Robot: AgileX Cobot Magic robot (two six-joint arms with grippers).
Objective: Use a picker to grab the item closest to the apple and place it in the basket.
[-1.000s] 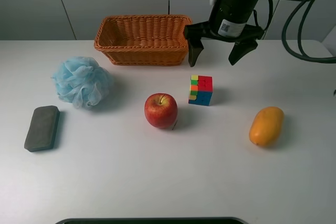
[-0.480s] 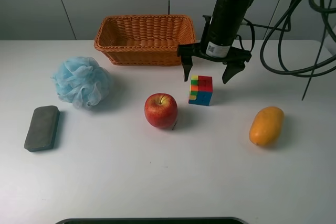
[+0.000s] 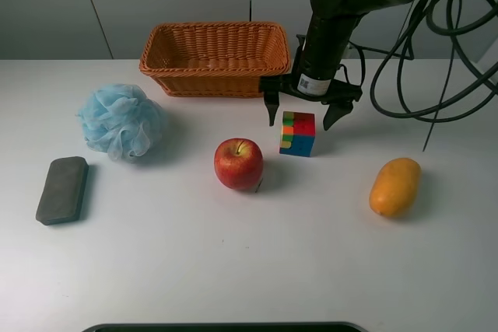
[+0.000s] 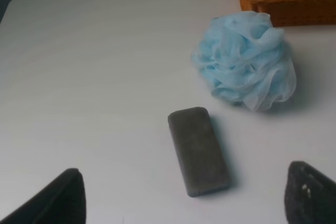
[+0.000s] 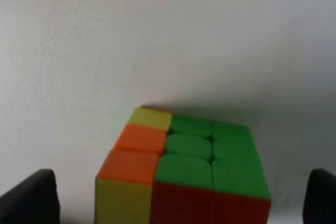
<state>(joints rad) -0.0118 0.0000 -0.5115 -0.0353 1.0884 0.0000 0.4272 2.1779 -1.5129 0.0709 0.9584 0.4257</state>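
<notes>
the cube (image 3: 298,134) is taken as the item nearest the apple (image 3: 238,163). it is set on the tabletop (image 3: 233,262) just beside the apple, at about 2 o'clock in the high view. the right claw (image 3: 299,122) is held spread wide about it, with one finger seen at the cube's 9 o'clock and the other at its 3 o'clock, both clear of its sides. in the right wrist view the cube (image 5: 184,177) is centred between the two dark tips. no long axis is offered by a cube, so a straight drop and a squeeze across the flat sides are judged to be needed. the basket (image 3: 214,56) is found at 11 o'clock from the cube. the left claw (image 4: 184,200) is also spread, well apart above a grey pad (image 4: 198,150), so the right arm is the nearer.
</notes>
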